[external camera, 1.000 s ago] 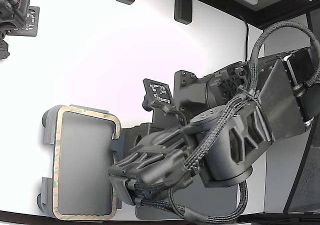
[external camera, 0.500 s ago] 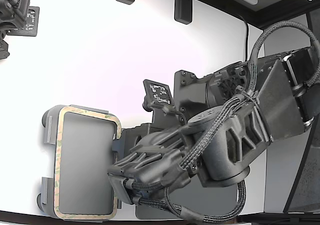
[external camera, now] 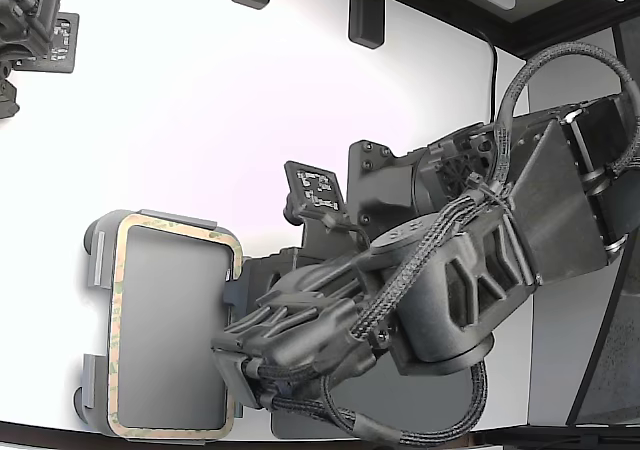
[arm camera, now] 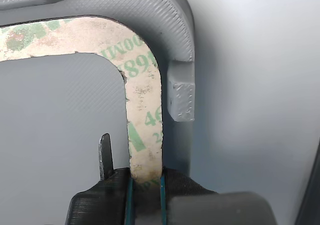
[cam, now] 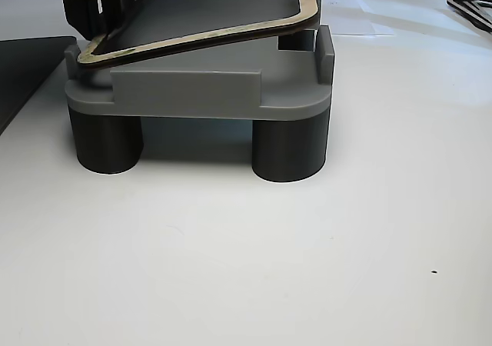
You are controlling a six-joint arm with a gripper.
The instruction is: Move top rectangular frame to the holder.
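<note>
The tan rectangular frame (external camera: pixel 114 320) with greenish mottling lies over the light grey holder (external camera: pixel 94 265) at the exterior view's lower left. My gripper (external camera: pixel 232 365) is at the frame's edge nearest the arm. In the wrist view my gripper (arm camera: pixel 145 184) is shut on the frame's thin strip (arm camera: pixel 145 110), with the holder's rim and a tab (arm camera: pixel 181 101) just beside it. In the other view the frame (cam: pixel 207 34) sits tilted over the holder (cam: pixel 184 92), one end near the holder's top and the other end raised. My gripper (cam: pixel 104 19) pinches it there.
The holder stands on dark round feet (cam: pixel 288 150) on a white table. A dark flat mat (cam: pixel 23 69) lies beside it. Another frame (cam: pixel 470 4) lies far off. A second arm (external camera: pixel 25 20) is at the exterior view's top left, and dark brackets (external camera: pixel 365 15) at the back.
My arm's wrist has sunk slightly and shifted a little toward the exterior view's left. The frame stays over the holder, still in my grip.
</note>
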